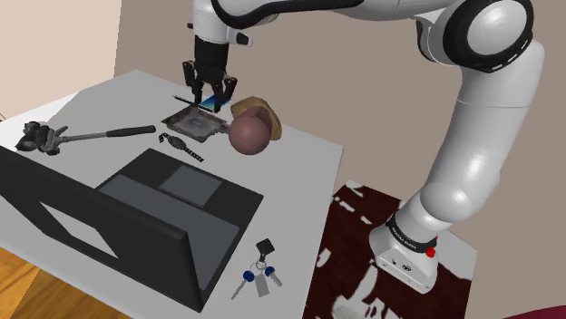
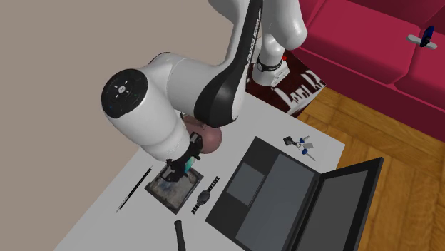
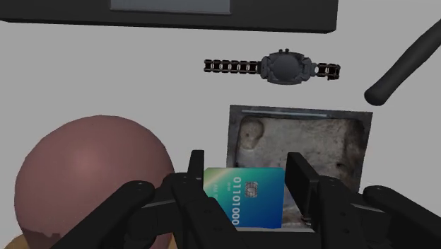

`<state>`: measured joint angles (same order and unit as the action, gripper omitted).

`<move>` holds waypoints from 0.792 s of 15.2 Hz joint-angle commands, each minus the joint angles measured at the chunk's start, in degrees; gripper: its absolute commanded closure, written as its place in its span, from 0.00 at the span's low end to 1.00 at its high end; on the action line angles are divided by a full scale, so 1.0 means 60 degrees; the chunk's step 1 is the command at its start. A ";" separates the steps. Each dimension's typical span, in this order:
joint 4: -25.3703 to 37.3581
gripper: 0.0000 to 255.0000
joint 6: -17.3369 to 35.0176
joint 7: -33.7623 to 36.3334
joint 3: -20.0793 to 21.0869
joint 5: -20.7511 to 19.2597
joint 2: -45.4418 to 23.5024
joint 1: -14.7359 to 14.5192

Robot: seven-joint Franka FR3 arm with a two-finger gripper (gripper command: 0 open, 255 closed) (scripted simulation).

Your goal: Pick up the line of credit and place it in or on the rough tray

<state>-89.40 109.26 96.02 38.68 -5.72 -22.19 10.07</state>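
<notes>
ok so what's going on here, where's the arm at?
The gripper is shut on the blue-green card, holding it right over the rough grey tray on the table. The card is not released yet. A wristwatch and a pinkish ball lie close by the tray.

The counter [image 1: 299, 172] carried one open laptop [image 1: 172, 195], one wristwatch [image 3: 286, 68], one rough grey tray [image 3: 311, 138], one blue-green card [image 3: 247, 201], one pinkish ball [image 1: 249, 134], one tan lump [image 1: 247, 104], one long-handled tool [image 1: 109, 133], one thin black rod [image 2: 134, 189] and one key bunch [image 1: 257, 275]. One arm [image 1: 472, 136] bore one claw [image 1: 209, 98].
</notes>
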 commanded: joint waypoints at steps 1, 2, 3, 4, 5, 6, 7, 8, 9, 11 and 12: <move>0.0101 1.00 0.0078 0.0046 -0.0054 -0.0129 -0.0210 -0.0088; 0.0001 1.00 0.0196 0.0045 -0.0065 -0.0144 -0.0233 -0.0085; -0.0096 1.00 0.0313 0.0046 -0.0075 -0.0160 -0.0258 -0.0083; -0.0190 1.00 0.0429 0.0047 -0.0087 -0.0178 -0.0285 -0.0082; -0.0282 1.00 0.0545 0.0049 -0.0099 -0.0197 -0.0314 -0.0082; -0.0371 1.00 0.0659 0.0052 -0.0111 -0.0217 -0.0346 -0.0083; -0.0457 1.00 0.0772 0.0055 -0.0125 -0.0239 -0.0379 -0.0085; -0.0540 1.00 0.0885 0.0060 -0.0139 -0.0262 -0.0415 -0.0088; -0.0621 1.00 0.0997 0.0064 -0.0154 -0.0286 -0.0452 -0.0092; -0.0775 1.00 0.1218 0.0076 -0.0185 -0.0338 -0.0533 -0.0103; -0.0848 1.00 0.1327 0.0083 -0.0202 -0.0366 -0.0576 -0.0110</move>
<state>-94.04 116.41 96.40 37.59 -7.67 -25.26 9.53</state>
